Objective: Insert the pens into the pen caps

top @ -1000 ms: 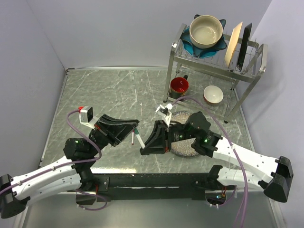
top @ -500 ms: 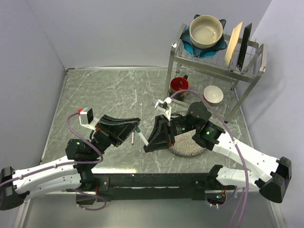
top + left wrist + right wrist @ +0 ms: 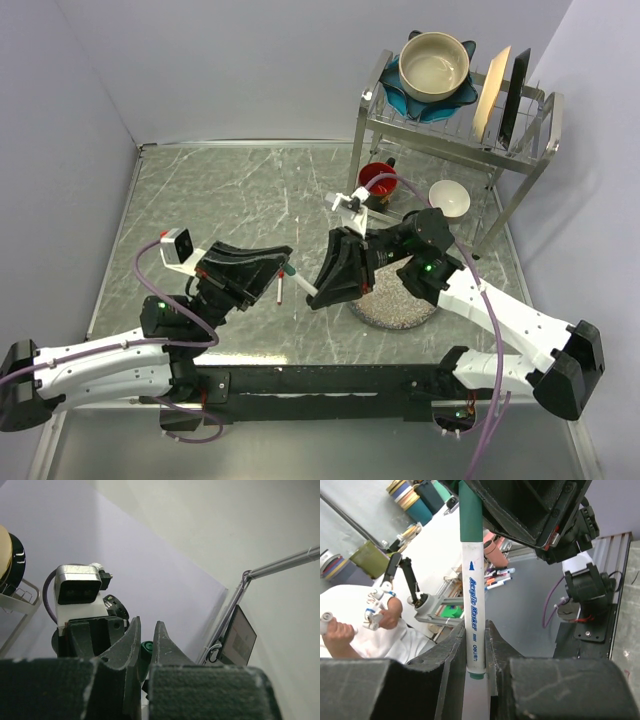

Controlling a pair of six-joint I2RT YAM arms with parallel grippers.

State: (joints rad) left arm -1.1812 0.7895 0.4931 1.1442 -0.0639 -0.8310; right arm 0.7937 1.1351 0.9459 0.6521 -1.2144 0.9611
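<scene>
Right gripper (image 3: 472, 631): fingers closed tight on the lower end of a pen (image 3: 471, 590). The pen has a white barrel with blue lettering down its side and a thin green ring at the very butt, just below the pinch. The barrel stands crosswise to the fingertips, at a steep angle to them.

The far end of the barrel carries the green cap (image 3: 470, 515). Cap and barrel meet flush; I see no gap from the right wrist camera. The cap runs up into the black fingers of the left gripper (image 3: 146, 630).

Left gripper: fingers drawn together, clamped on that cap. From the left wrist camera only a small bit of green shows in the slit between the two fingertips, which hide the rest. The camera box (image 3: 77, 585) on the right wrist shows just beyond.

From above, the two grippers point at each other, nearly tip to tip, over the table (image 3: 220, 190), with the pen bridging between them. The left gripper comes in from the left. The right one comes in from the right, angled toward it.

A loose pen (image 3: 280, 290) lies on the table just beside the left gripper's tip and near the held pen. I cannot tell whether anything touches it, but its tip is red.

Under the right wrist is a speckled round mat (image 3: 400, 310). Beyond the right gripper, well apart, stands a wire dish rack (image 3: 360, 140) with a red mug (image 3: 378, 180) beneath it.
</scene>
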